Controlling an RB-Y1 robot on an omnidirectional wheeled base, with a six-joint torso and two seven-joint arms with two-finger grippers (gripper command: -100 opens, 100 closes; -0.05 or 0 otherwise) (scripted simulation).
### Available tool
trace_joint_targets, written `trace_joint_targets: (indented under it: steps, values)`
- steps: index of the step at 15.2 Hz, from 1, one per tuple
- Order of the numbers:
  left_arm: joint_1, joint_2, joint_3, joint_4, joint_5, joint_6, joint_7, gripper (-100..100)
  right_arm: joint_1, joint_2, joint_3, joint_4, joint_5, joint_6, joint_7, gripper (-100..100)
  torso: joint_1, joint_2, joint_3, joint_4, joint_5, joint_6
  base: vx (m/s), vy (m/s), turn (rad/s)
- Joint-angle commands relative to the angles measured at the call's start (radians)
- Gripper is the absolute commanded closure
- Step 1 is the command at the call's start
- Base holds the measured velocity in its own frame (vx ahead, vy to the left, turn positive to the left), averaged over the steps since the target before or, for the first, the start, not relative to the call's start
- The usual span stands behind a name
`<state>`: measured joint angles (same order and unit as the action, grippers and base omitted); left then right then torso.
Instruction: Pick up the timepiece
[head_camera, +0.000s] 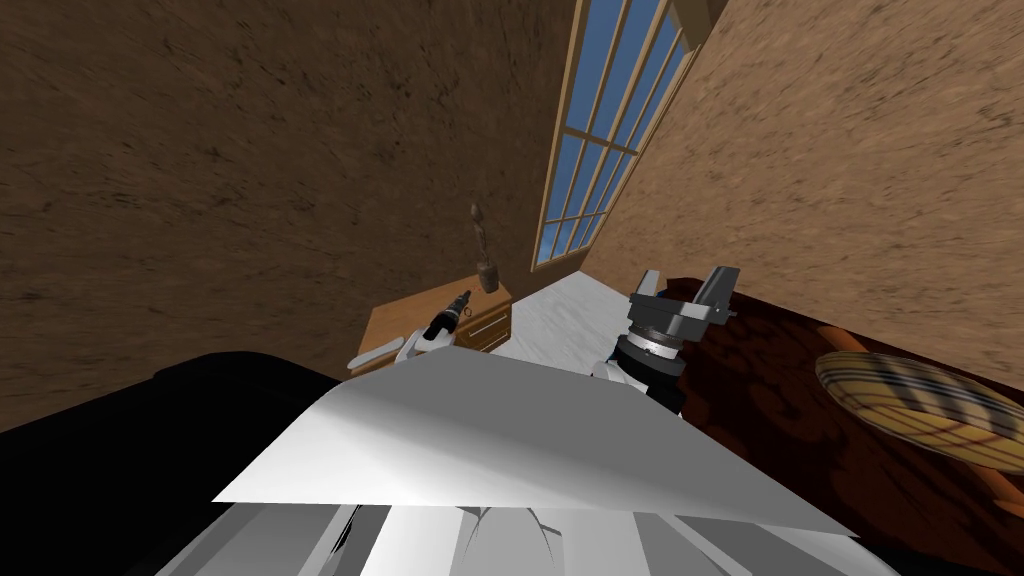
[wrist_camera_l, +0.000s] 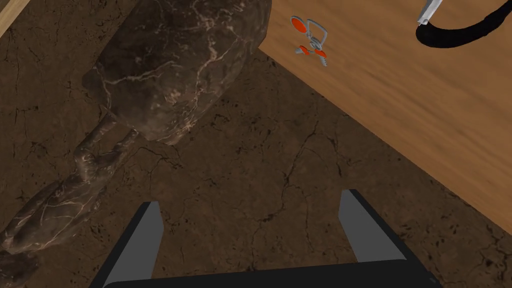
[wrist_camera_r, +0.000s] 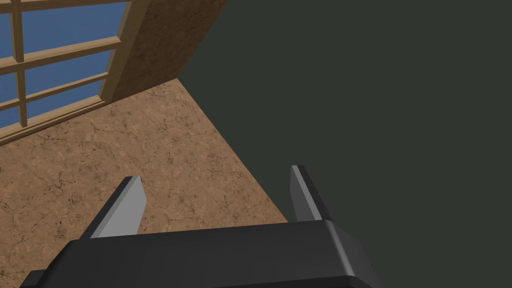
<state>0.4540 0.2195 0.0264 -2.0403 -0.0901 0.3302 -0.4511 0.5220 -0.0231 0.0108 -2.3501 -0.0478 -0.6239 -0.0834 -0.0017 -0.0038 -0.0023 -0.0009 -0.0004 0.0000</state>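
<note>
Lying on the top of a wooden nightstand (wrist_camera_l: 400, 100), the timepiece (wrist_camera_l: 310, 39) has a black curved strap and a light grey metal part, and we can't read any face. It sits ahead of our left gripper (wrist_camera_l: 250, 200), well beyond the fingertips, away from the base of a dark marbled statue (wrist_camera_l: 175, 75). Our left fingers stand wide apart, and a dark brown cracked wall (wrist_camera_l: 280, 165) shows between them. Farther along the nightstand top, the timepiece's black strap (wrist_camera_l: 465, 35) curves off from its light grey part. From the head, we see the nightstand against the far wall, the statue upright at its far right corner, and a white surface (head_camera: 570, 315) to its right. Our right gripper (head_camera: 688, 280) is raised on the right, its fingers also wide apart.
</note>
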Motion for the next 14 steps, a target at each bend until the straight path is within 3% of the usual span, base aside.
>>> trace_joint_targets:
  steps: [1, 14]
  values:
    - [-0.004, 0.000, 0.008, 0.017, -0.004, 0.050, -0.020, -100, 0.000, 0.000, 0.000, 0.000, 0.000, 0.000, 0.000, 0, 0.000, 0.000, 0.000, 0.000, 0.000, 0.000, 0.054, -0.028, 0.003]
    - [-0.013, -0.017, 0.030, 0.065, -0.025, 0.289, -0.090, -100, 0.000, 0.000, 0.000, 0.000, 0.000, 0.000, 0.000, 0, 0.000, 0.000, 0.000, 0.000, 0.000, 0.000, 0.050, -0.023, 0.002]
